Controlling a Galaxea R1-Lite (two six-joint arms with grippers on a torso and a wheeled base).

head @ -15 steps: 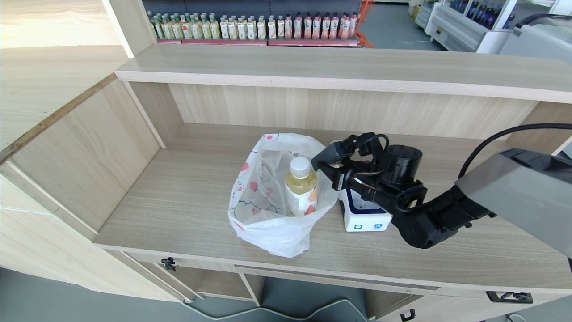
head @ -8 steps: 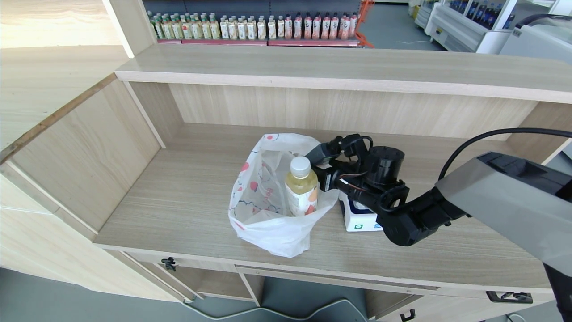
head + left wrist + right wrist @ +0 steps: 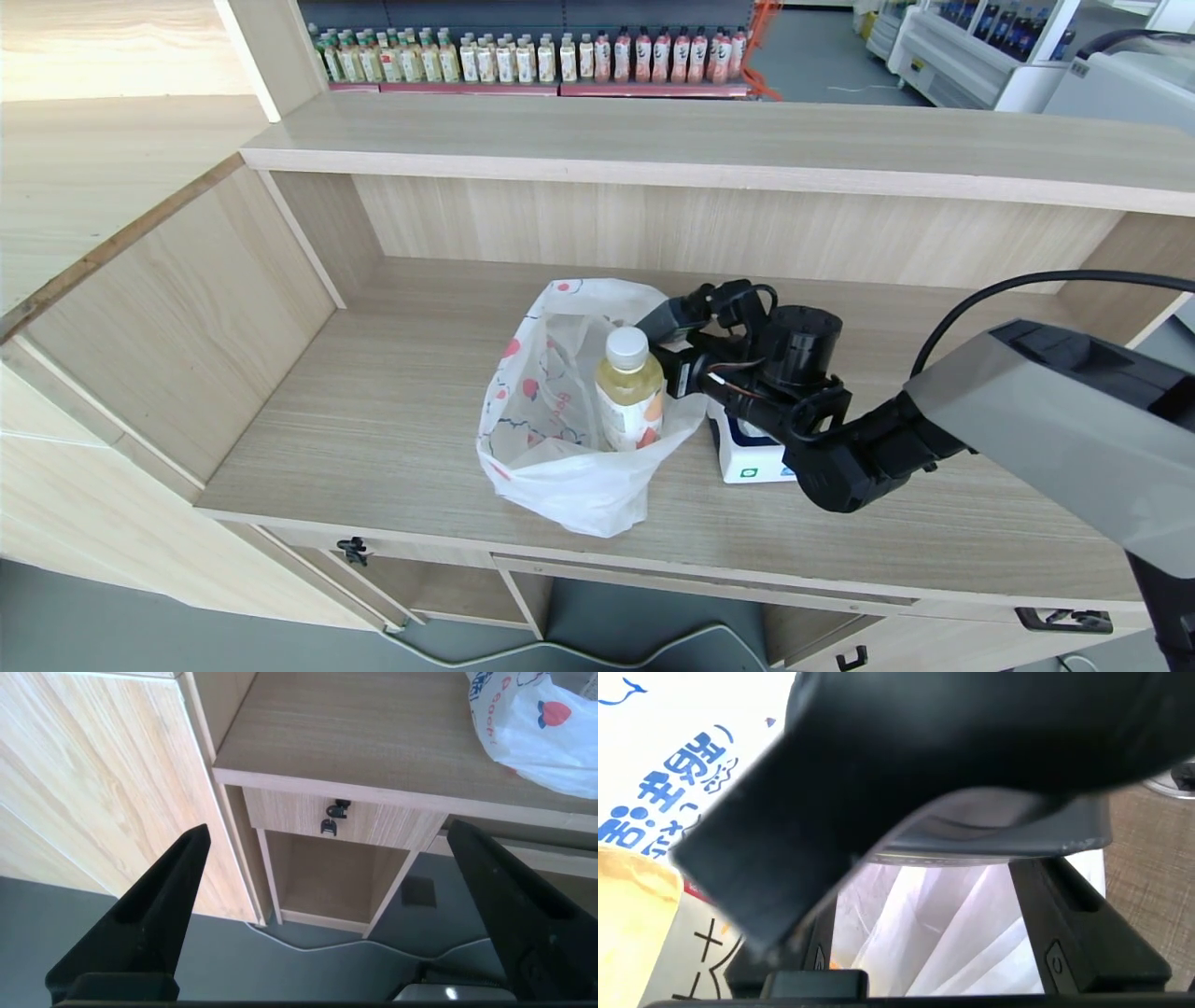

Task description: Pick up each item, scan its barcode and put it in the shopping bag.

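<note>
1. Right gripper [image 3: 665,341]: fingers seem parted and empty, though its wrist view is crowded.
2. Bottle [image 3: 629,392] stands upright in the shopping bag [image 3: 551,467], just beside those fingertips.
3. Left gripper [image 3: 327,835], spread wide, is well apart.

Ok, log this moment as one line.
bottle upright in shopping bag | right pincer open beside bottle at bag rim | left pincer open, low in front of counter | scanner box on counter right of bag

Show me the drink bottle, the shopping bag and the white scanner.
drink bottle [image 3: 627,399], head view, its body.
shopping bag [image 3: 560,485], head view, lower front.
white scanner [image 3: 747,461], head view, front face.
</note>
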